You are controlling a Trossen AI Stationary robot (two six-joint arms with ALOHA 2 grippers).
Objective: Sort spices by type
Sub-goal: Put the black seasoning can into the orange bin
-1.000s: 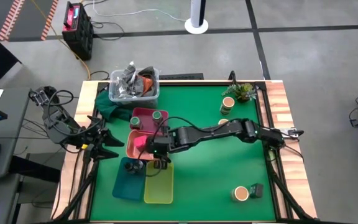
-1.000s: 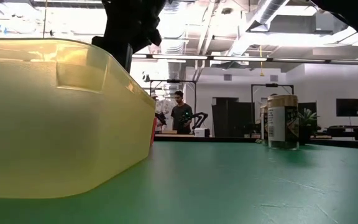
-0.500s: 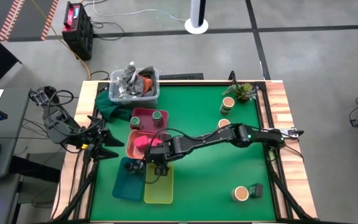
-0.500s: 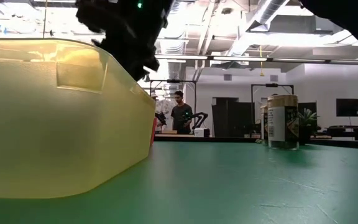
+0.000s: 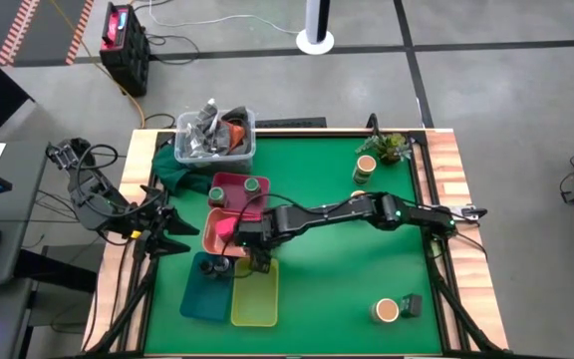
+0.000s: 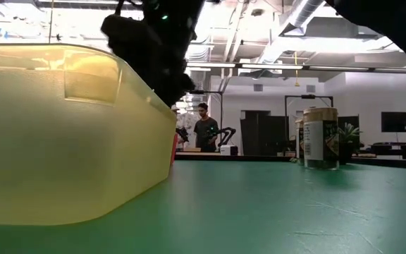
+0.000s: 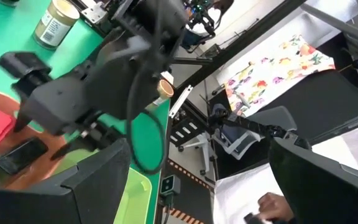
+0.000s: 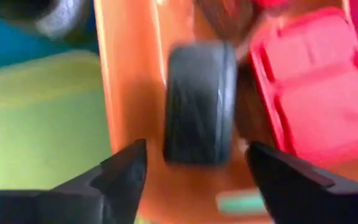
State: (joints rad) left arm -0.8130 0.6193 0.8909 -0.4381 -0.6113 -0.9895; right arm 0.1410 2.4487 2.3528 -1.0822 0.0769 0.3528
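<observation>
- The right gripper (image 5: pixel 254 261) reached across the table, fingers spread over a dark spice box (image 8: pixel 199 102) lying loose in the salmon tray (image 8: pixel 129 112).
- The left gripper (image 5: pixel 172 231) waited at the table's left edge, fingers spread.

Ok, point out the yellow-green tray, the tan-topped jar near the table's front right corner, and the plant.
yellow-green tray (image 5: pixel 254 299), high view, on its bare floor.
tan-topped jar (image 5: pixel 387 310), high view, on its round tan top.
plant (image 5: pixel 392 147), high view, on its green leaves.

Four trays (image 5: pixel 255 307) cluster left of centre; two jars (image 5: pixel 365 168) stand beside the plant (image 5: pixel 391 146).
</observation>
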